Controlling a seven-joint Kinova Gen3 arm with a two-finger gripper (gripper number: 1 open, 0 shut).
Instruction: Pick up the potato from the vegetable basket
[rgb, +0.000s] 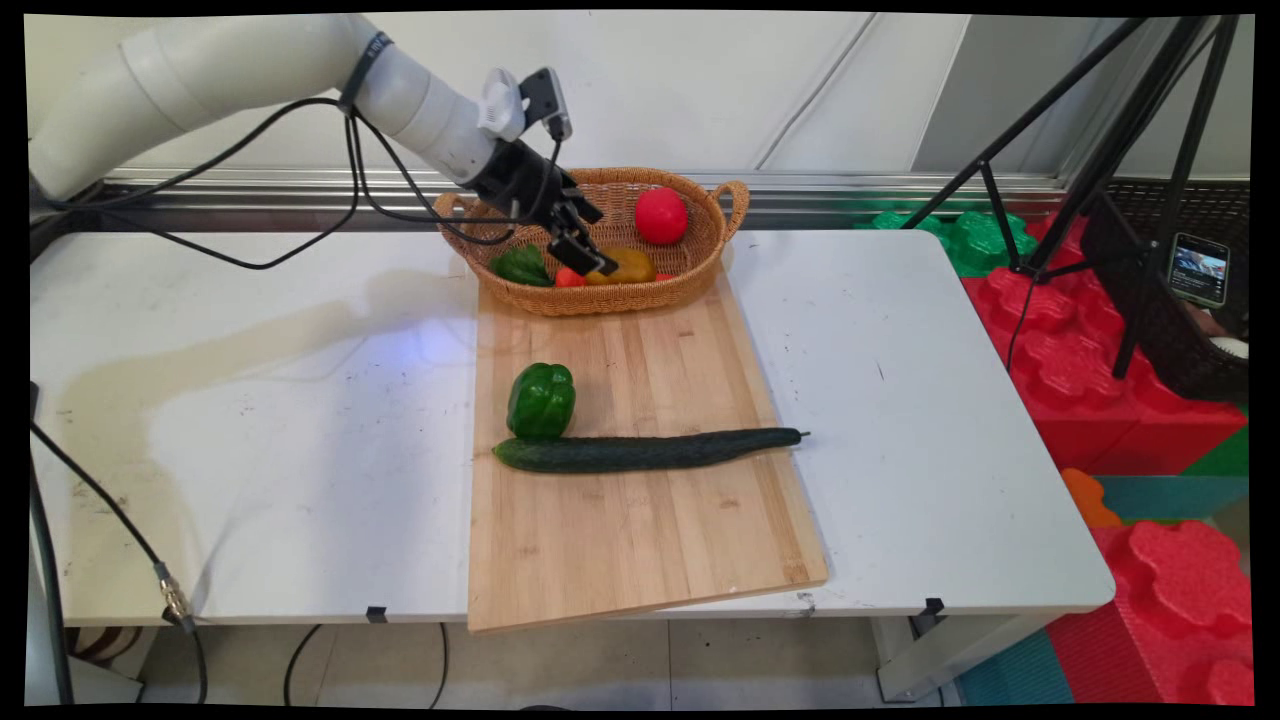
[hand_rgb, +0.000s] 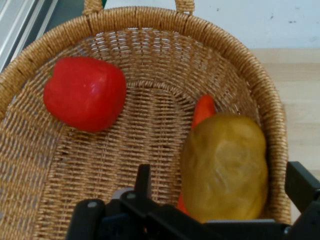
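The gripper (hand_rgb: 220, 200) is down inside the wicker basket (rgb: 640, 297), fingers spread either side of the yellow pepper (hand_rgb: 224, 167), not closed on it. A red pepper (hand_rgb: 84, 92) sits apart across the basket. On the cutting board (rgb: 640, 540), a green pepper (rgb: 541, 400) touches a cucumber (rgb: 650, 450).

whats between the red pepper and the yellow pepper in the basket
Bare wicker floor of the woven basket separates the red bell pepper from the yellow bell pepper, seen in the hand view.
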